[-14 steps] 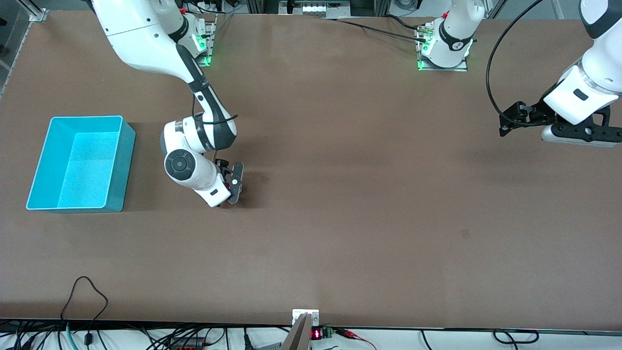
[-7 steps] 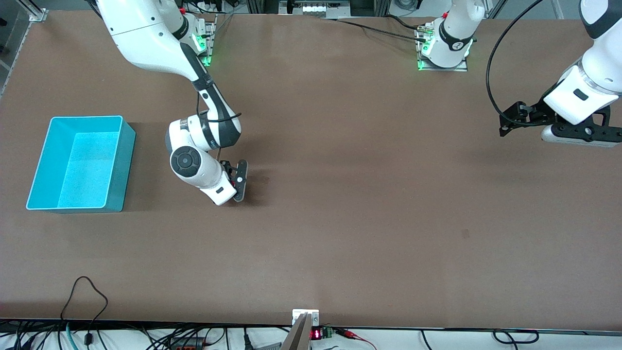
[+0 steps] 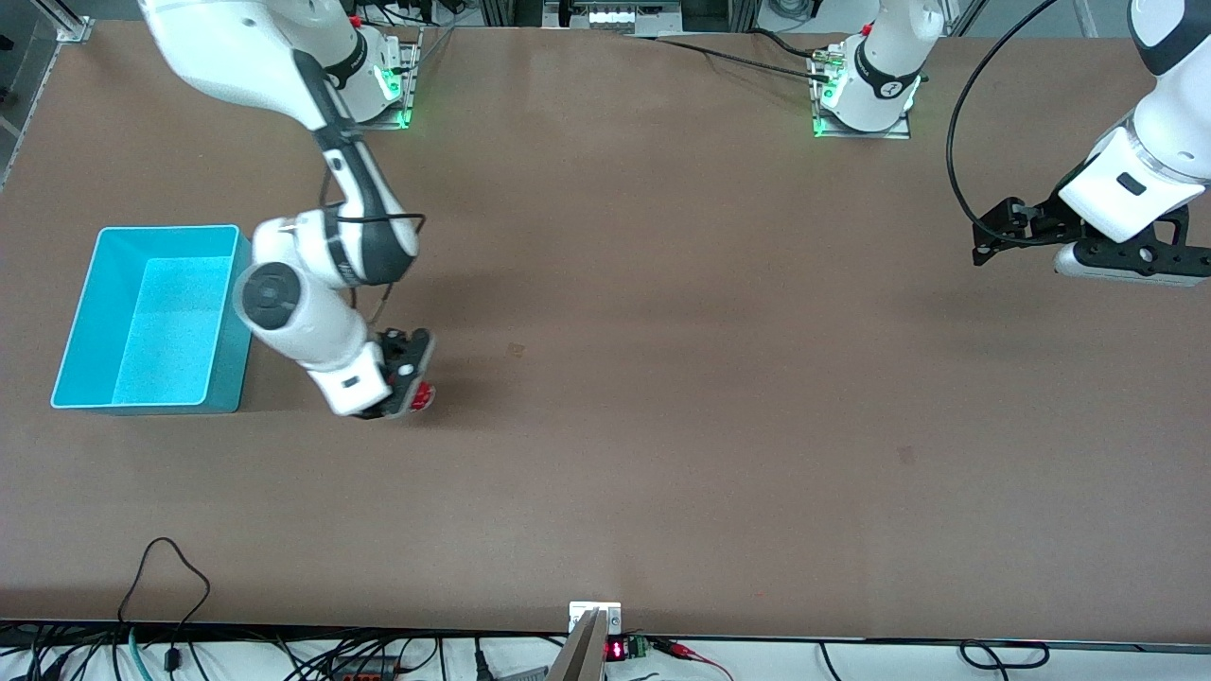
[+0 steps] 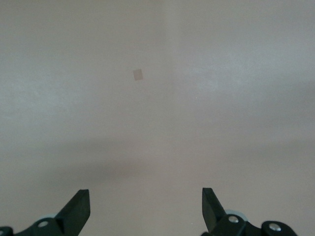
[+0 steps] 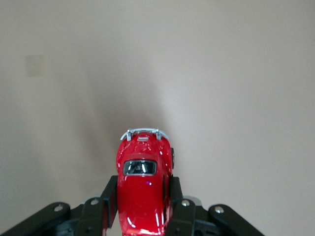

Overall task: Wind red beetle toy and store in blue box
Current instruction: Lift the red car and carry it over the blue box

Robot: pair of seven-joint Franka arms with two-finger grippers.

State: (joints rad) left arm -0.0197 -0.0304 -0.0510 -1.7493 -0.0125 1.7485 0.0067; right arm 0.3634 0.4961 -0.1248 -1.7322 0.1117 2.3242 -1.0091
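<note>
Between the right gripper's (image 5: 142, 206) fingers (image 5: 109, 196), wrist view alone shows most of the red beetle toy (image 5: 143, 189).

1. Red beetle toy (image 5: 144, 196): glossy red shell with bright highlights; silvery bumper trim, dark shiny window.
2. Right gripper (image 5: 142, 209): matt black fingers with small metal screw heads; clamped on the toy's sides.
3. Blue box (image 3: 87, 293): smooth cyan plastic walls, floor looks finely speckled.
4. Table (image 3: 719, 397): matt brown surface, soft pale glare in the wrist views.
5. Left gripper (image 4: 145, 206): matt black fingers, spread apart.
</note>
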